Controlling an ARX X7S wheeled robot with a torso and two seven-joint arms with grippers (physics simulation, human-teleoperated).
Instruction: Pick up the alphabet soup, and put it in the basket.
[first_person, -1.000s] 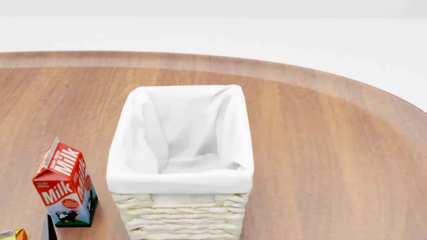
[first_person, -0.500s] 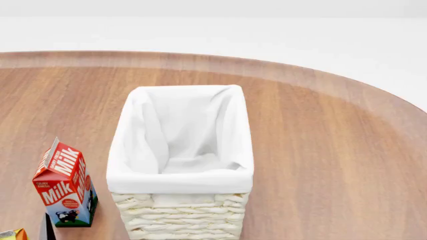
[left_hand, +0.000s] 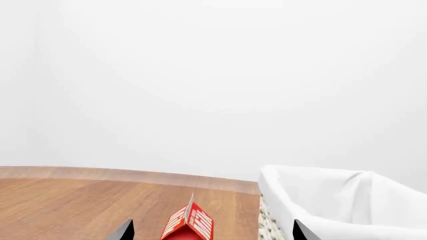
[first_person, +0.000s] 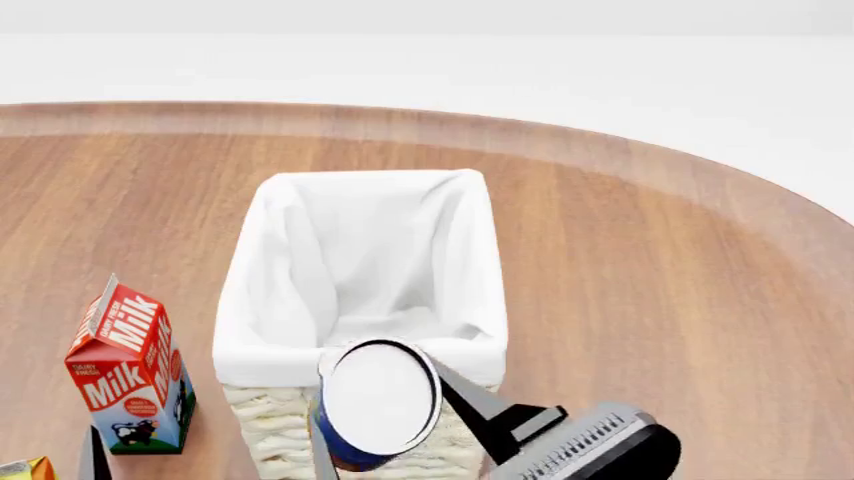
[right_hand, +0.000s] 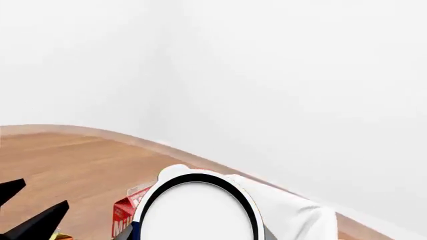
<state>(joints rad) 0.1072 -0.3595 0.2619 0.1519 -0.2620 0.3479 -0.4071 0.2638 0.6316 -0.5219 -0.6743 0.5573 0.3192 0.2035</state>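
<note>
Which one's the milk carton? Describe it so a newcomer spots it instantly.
Start at the white-lined wicker basket mid-table. On the robot's left of it, apart from it, stands the milk carton. It is the only red gable-topped box with white "Milk" lettering; the neighbouring can is round with a white lid.

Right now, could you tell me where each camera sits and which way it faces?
Head view: high, looking down at the basket, can and right gripper.
Left wrist view: low over the table, facing the milk carton; left gripper fingertips show.
Right wrist view: behind the can.
All share carton and basket.
</note>
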